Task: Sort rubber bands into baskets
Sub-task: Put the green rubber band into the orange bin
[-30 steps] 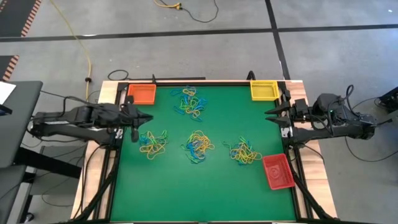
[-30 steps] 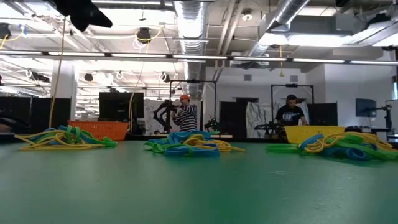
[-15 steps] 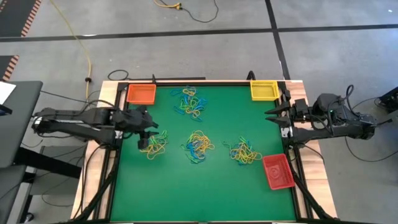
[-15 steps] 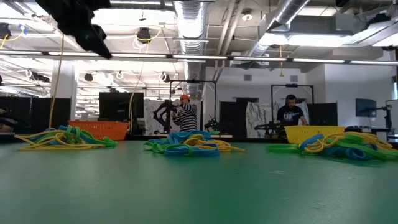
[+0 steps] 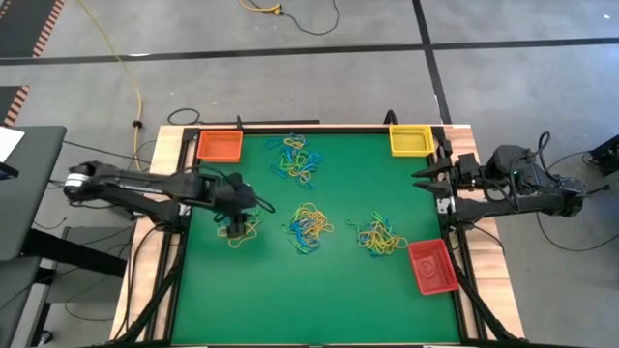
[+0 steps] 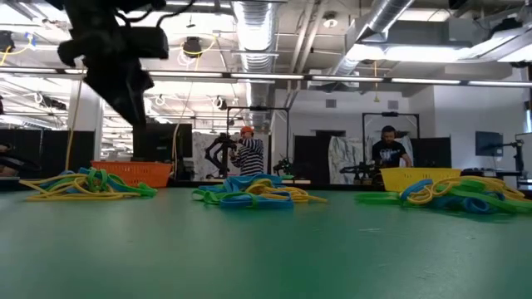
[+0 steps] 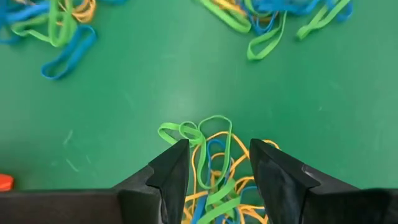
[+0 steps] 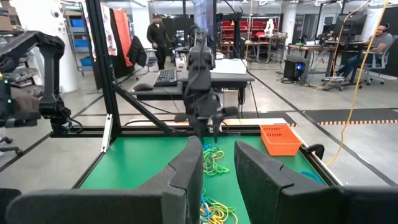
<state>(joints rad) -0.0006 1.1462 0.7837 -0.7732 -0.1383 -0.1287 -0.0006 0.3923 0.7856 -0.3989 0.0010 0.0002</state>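
Observation:
Several piles of yellow, blue and green rubber bands lie on the green mat. My left gripper (image 5: pixel 238 226) hangs open above the left pile (image 5: pixel 242 232), pointing steeply down. In the left wrist view its fingertips (image 7: pixel 219 147) stand on either side of that pile (image 7: pixel 214 177) without touching it. The low view shows it (image 6: pixel 131 100) well above the pile (image 6: pixel 87 183). My right gripper (image 5: pixel 424 179) waits open and level at the table's right edge. The orange basket (image 5: pixel 220 145), yellow basket (image 5: pixel 409 139) and red basket (image 5: pixel 432 266) sit on the mat.
Other piles lie at the far middle (image 5: pixel 295 159), centre (image 5: pixel 309 228) and right of centre (image 5: pixel 380 236). Bare mat runs along the near edge. Beyond the table, people stand in the room (image 6: pixel 247 149), and a yellow cable (image 5: pixel 121 68) lies on the floor.
My left gripper has swung out from the table's left edge toward the right, come down and tipped to point steeply down over the left pile, and its fingers have opened. The piles have stayed as they were.

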